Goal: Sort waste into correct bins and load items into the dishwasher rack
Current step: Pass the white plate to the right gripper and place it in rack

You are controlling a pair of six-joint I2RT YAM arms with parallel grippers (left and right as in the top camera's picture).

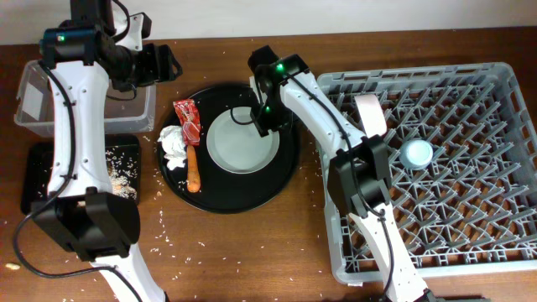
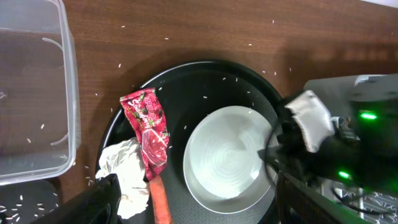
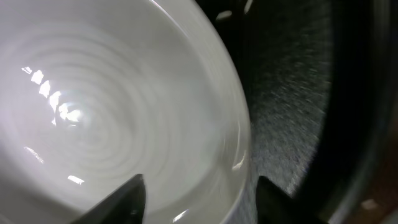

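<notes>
The pale grey plate (image 1: 239, 144) lies on the round black tray (image 1: 281, 176). My right gripper (image 1: 265, 119) is open, with one finger on each side of the plate's far right rim (image 3: 239, 143). A red wrapper (image 1: 187, 120), a white tissue (image 1: 174, 146) and a carrot (image 1: 193, 170) lie on the tray's left side. They also show in the left wrist view: wrapper (image 2: 149, 132), tissue (image 2: 123, 171), carrot (image 2: 161, 200). My left gripper (image 1: 159, 63) is open and empty, held high beside the clear tub (image 1: 29, 96). The blue cup (image 1: 416, 153) and the cream bowl (image 1: 369, 114) sit in the grey rack (image 1: 470, 210).
The shallow black tray (image 1: 40, 172) at the left holds beige scraps (image 1: 122, 174). Rice grains are scattered on the wooden table. The clear tub (image 2: 31, 93) looks empty. My right arm reaches from the rack's front left across to the round tray.
</notes>
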